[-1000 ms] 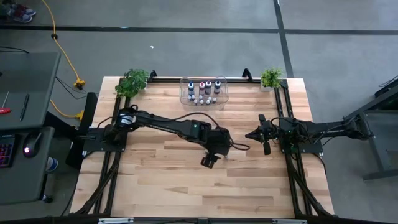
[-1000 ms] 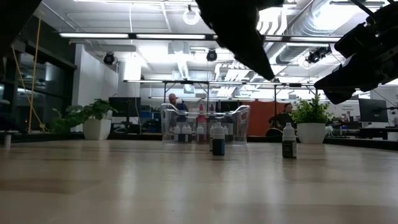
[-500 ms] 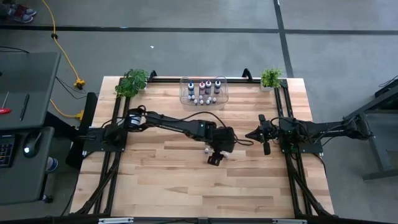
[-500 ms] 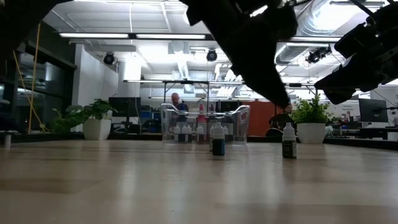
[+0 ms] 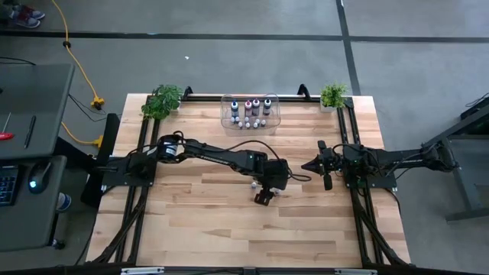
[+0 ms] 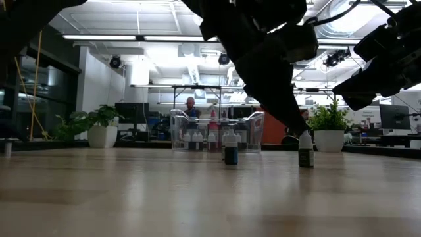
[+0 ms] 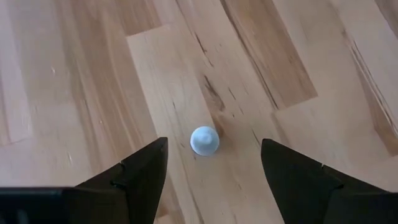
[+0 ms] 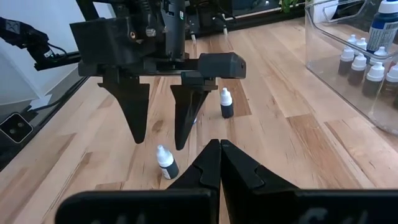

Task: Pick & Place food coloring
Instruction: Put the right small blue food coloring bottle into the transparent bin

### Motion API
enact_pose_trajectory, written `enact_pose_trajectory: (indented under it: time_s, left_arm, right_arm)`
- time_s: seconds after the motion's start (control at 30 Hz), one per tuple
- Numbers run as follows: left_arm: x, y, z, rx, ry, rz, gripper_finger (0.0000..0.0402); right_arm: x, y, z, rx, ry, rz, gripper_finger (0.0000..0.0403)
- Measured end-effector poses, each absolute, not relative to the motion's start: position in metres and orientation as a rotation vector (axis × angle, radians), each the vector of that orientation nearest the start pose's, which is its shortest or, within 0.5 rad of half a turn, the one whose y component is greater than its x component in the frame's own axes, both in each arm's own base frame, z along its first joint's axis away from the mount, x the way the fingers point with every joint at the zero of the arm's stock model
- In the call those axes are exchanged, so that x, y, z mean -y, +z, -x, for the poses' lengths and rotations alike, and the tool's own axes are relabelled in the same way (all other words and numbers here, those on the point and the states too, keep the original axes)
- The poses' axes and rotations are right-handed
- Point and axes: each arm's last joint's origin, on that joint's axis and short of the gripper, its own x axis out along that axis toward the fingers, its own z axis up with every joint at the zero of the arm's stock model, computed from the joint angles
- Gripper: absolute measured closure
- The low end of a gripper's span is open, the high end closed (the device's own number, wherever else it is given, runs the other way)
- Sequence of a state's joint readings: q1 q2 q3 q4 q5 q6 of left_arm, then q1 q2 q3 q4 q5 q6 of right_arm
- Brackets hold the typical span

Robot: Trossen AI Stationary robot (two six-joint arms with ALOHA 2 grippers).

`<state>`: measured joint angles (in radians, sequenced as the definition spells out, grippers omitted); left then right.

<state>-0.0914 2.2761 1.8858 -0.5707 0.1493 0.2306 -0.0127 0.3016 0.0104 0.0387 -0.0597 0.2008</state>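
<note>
Three tiny food coloring bottles stand upright on the wooden table. One dark, white-capped bottle [image 8: 166, 163] [image 5: 276, 192] [image 6: 306, 150] stands just below my left gripper [image 8: 159, 142] [image 5: 263, 197]. That gripper is open and points steeply down. In the left wrist view the bottle's white cap [image 7: 204, 140] shows between the two fingers, which stand apart from it. The other two bottles stand a little farther left. Several more bottles stand in the clear bin [image 5: 250, 111]. My right gripper [image 5: 325, 169] [image 8: 219, 149] is shut and holds nothing at the table's right.
The clear bin [image 6: 217, 131] stands at the middle of the far edge, between two potted plants [image 5: 162, 99] [image 5: 333, 95]. A black frame [image 5: 137, 153] borders the table's left, right and far sides. Bare wood lies toward the near edge.
My left gripper has come down and a little toward the table's right edge, closing on the dark bottle. Its fingers have stayed open. The bottles have not moved.
</note>
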Motion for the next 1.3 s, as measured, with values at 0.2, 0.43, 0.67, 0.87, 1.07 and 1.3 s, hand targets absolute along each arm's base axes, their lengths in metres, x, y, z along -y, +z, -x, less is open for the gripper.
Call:
enact_pose_trajectory:
  time_s: [0.2,0.43,0.67,0.87,1.07,1.3]
  left_arm:
    - [0.047,0.188,-0.494,-0.928,-0.325,-0.182,0.0149]
    - [0.047,0.168,-0.502,-0.928,-0.307,-0.159,0.0149]
    - [0.047,0.165,-0.502,-0.936,-0.293,-0.14,0.0149]
    - [0.047,0.172,-0.504,-0.939,-0.292,-0.137,0.0149]
    - [0.044,0.184,-0.506,-0.928,-0.286,-0.134,0.0149]
    - [0.044,0.182,-0.504,-0.954,-0.29,-0.131,0.0149]
  right_arm:
    - [0.0,0.145,-0.113,-0.256,0.021,-0.209,0.0402]
    - [0.0,0.145,-0.113,-0.256,0.021,-0.209,0.0402]
    - [0.0,0.145,-0.113,-0.256,0.021,-0.209,0.0402]
    - [0.0,0.145,-0.113,-0.255,0.022,-0.209,0.0402]
    - [0.0,0.145,-0.113,-0.254,0.022,-0.209,0.0402]
    - [0.0,0.145,-0.113,-0.254,0.022,-0.209,0.0402]
